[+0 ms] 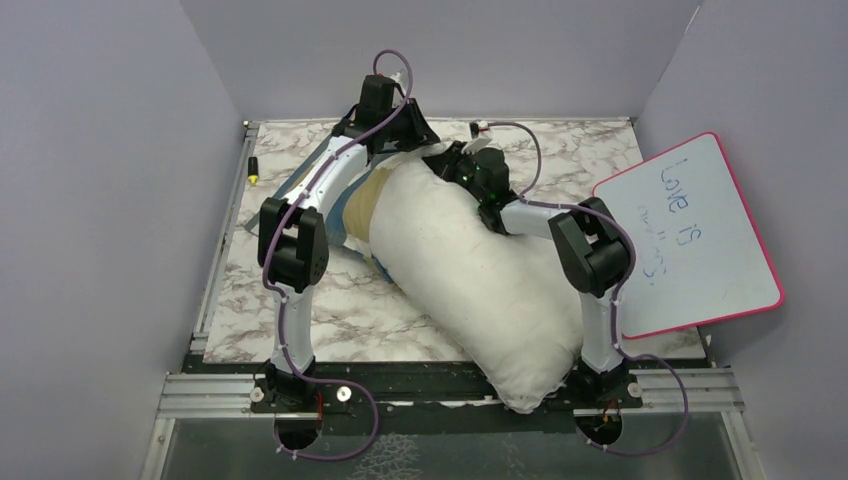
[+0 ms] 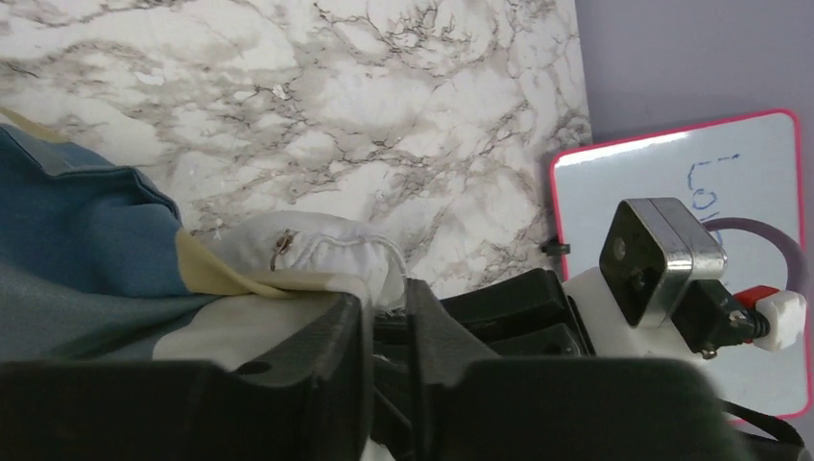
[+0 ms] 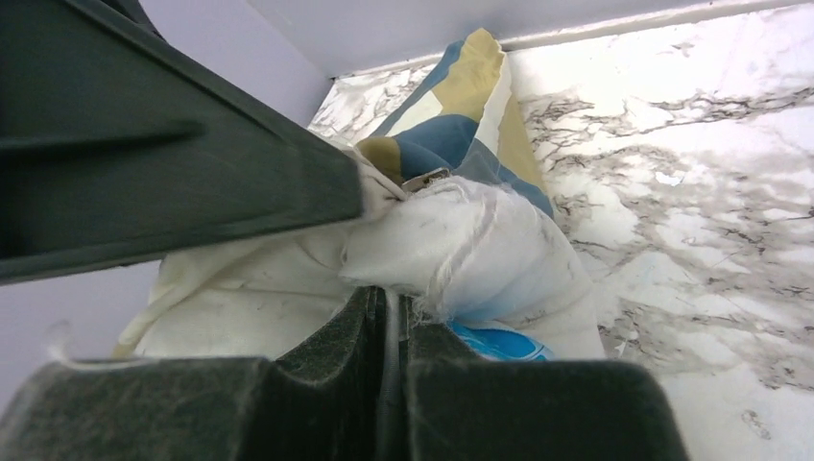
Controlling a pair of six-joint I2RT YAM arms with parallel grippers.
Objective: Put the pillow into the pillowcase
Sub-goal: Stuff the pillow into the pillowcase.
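**Two grippers meet at the pillow's far corner**

The pillow point(image 1: 480, 280) lies slantwise on the marble table point(image 1: 330, 310). Its near end overhangs the front rail between the arm bases, and its far end reaches the mouth of the pillowcase point(image 1: 365, 195). The pillowcase lies crumpled under the left arm, to the far left of the pillow, with its tan and blue blocks showing. Almost all of the pillow is outside it.

The right gripper point(image 3: 389, 307) has its jaws pressed nearly together on a thin edge of the pillow's white corner. The left gripper point(image 2: 386, 298) sits just beside it. Its jaws are a narrow slit apart with the white corner at their tips, and I cannot tell whether they pinch any cloth.

A pink-rimmed whiteboard point(image 1: 690, 240) sits at the table's right edge.
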